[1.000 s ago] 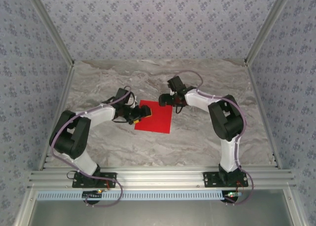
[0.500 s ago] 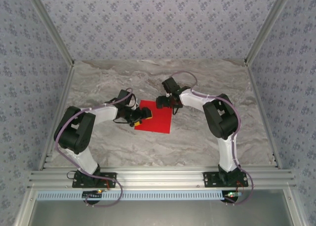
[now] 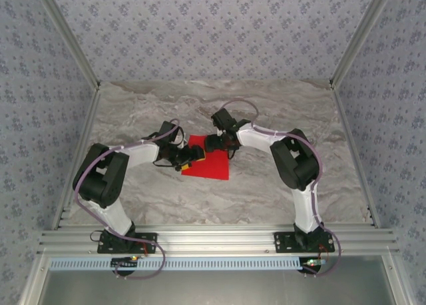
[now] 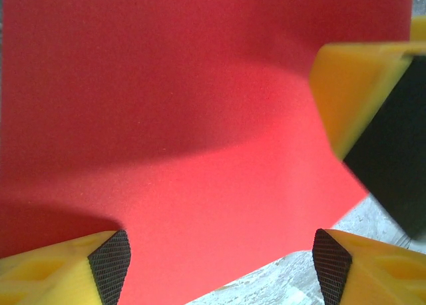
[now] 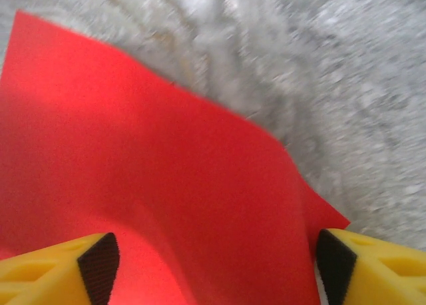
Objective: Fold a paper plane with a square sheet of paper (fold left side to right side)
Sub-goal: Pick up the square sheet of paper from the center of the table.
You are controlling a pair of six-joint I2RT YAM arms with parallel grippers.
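- L pincer [image 3: 188,160]: barely moved, sits at left edge of sheet [image 3: 212,166], jaws wide, nothing gripped.
- Sheet: flat-ish mid-bench btwn both arms. Its right edge has drawn in a little, and the right wrist view shows a low ridge. Prob. being nudged; fold not made yet.
- R pincer [image 3: 212,143]: has swung left onto sheet's far edge, jaws wide over a corner, no pinch.
- Bench [image 3: 279,112]: grey marble look. Patterned walls [image 3: 200,32] on 3 sides, alu rail [image 3: 213,239] along near edge.
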